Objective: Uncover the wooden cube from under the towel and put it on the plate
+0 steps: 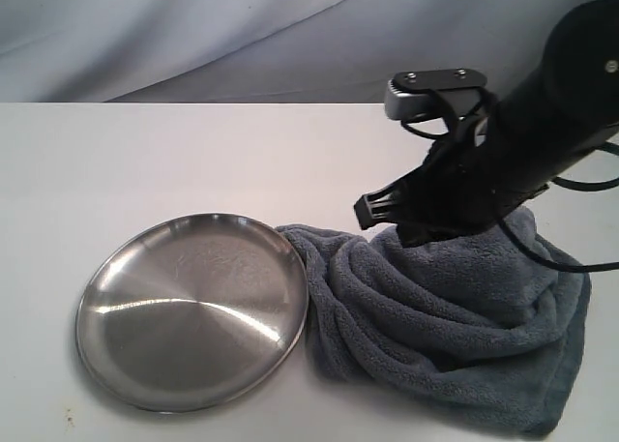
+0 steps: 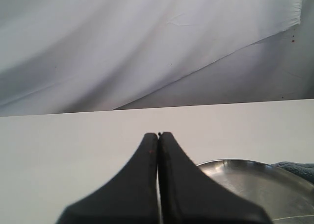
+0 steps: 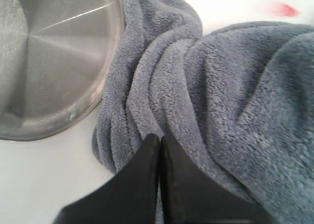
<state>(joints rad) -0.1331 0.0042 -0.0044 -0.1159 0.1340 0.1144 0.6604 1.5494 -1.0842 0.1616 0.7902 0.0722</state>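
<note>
The plate is a round, shallow steel dish with a shiny, brushed face and a raised rim. It lies flat on the tabletop at the near left, its face bare. The towel (blue-grey fleece, thick and fluffy) lies just to the right of it, bunched into deep folds. Its left edge touches the plate's right rim. The heap stands higher toward its far side.

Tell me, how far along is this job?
Nothing looks finished. The round shiny steel plate lies bare, and the fluffy blue-grey towel is bunched beside it with no wooden cube showing. In hand: the right gripper, shut, is at the towel's folds. Still to do: pull the towel off, pick up the cube, plate it.
</note>
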